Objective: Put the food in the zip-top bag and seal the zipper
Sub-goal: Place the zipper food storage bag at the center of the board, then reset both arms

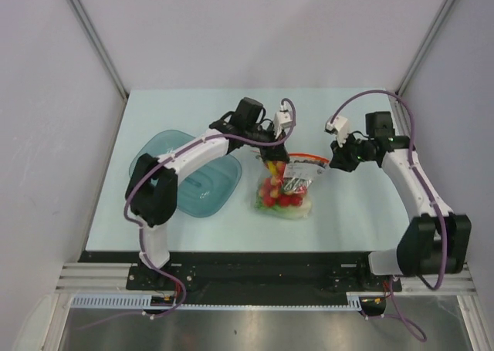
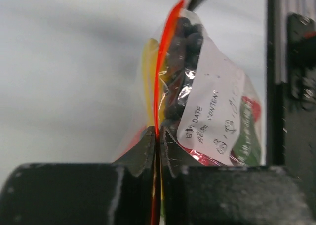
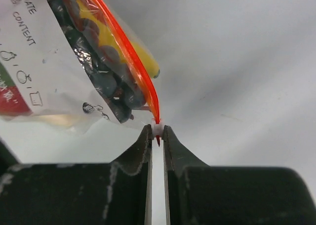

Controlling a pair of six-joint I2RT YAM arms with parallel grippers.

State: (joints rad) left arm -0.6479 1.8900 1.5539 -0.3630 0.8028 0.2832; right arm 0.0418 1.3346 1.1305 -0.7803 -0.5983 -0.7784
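The zip-top bag (image 1: pixel 292 187) hangs between the two arms near the middle of the table (image 1: pixel 351 212), held by the two ends of its mouth. The left gripper (image 2: pixel 158 136) has its fingers pressed together on the zipper (image 2: pixel 159 81), and the red-orange strip runs straight up out of the pinch as one thin line. The right gripper (image 3: pixel 157 131) is clamped the same way on the very tip of the strip at the other end, where a small corner of plastic shows between its fingers.

The food is inside the pouch. The dark grape bunch (image 3: pixel 101 74) sits high against the plastic just under the strip. The yellow banana (image 3: pixel 148 64) lies behind it, and the red berry cluster (image 1: pixel 278 198) has sunk toward the bottom. A white label (image 2: pixel 212 104) with printed words covers part of the side that faces the right arm.

From above, the pouch sags toward the near edge of the table. Its lower end may be resting on the surface, but I cannot say whether it touches.

The teal bowl (image 1: pixel 207 187) stands just to the left of the bag, partly under the left arm's forearm and not touching the pouch.
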